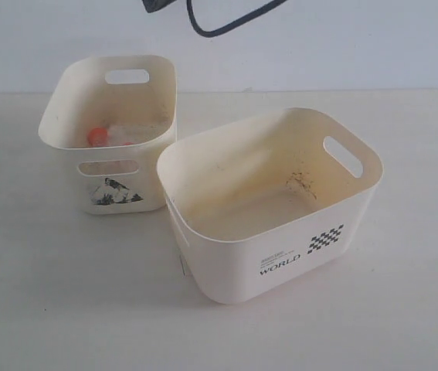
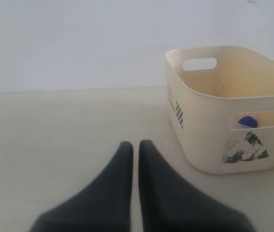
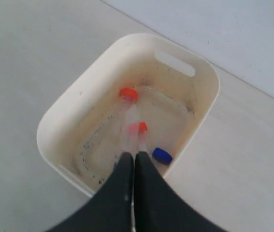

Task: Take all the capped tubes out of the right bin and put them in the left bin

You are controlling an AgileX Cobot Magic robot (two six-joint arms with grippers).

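A pale, matte tabletop [image 1: 56,309] meets a plain white wall [image 1: 358,46] under soft, even light; shadows on the surface fall faint and short.

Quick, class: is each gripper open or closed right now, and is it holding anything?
Left gripper: closed, holding nothing.
Right gripper: closed, holding nothing, above the left bin.

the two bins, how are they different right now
The bins are alike in size and shape, only turned differently. The left bin has a dark torn sticker; the right bin has a WORLD print and a checker pattern. The left bin holds four capped tubes; the right bin shows none. Both are cream plastic with handle cutouts.
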